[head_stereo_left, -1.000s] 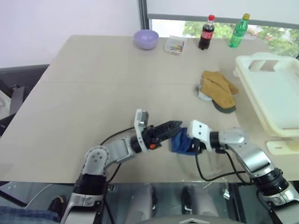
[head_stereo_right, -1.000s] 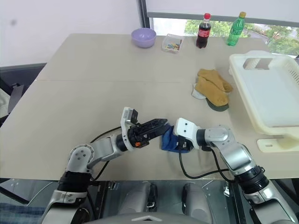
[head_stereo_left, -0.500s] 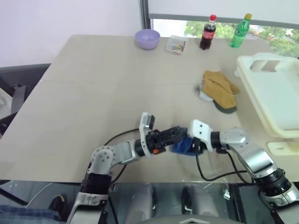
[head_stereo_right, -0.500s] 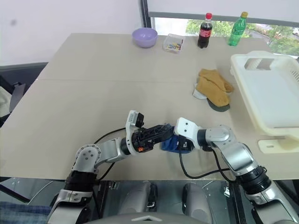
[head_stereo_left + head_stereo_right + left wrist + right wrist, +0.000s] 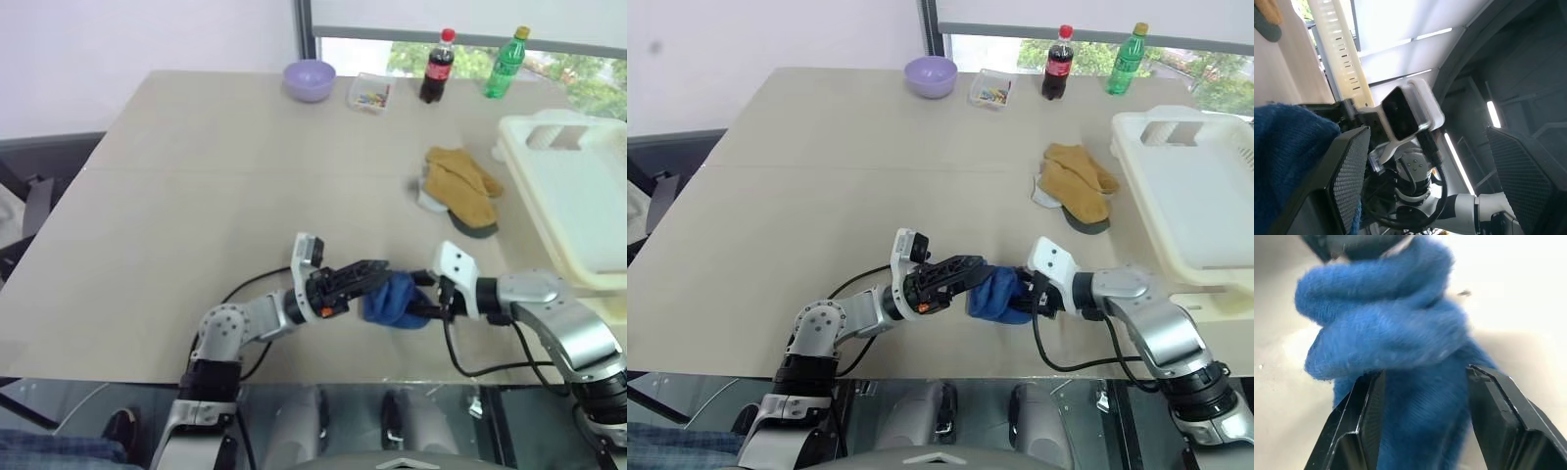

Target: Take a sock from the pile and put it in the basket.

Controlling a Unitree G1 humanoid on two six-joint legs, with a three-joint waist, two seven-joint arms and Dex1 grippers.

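The sock (image 5: 999,296) sits bunched into a royal-blue wad low over the near edge of the counter (image 5: 823,166), gripped by the right pincer (image 5: 1420,382) – its black fingers (image 5: 1364,416) press into the fabric on both sides. The left pincer (image 5: 965,272) stands spread wide at the wad's other side, one finger against the cloth, clamping nothing. Soft, light and limp, the sock looks likely to sag and trail, so a bite through the thick middle of the bundle seems safest. The basket (image 5: 1205,196) waits well apart, beyond the pile (image 5: 1073,191) – a fair carry
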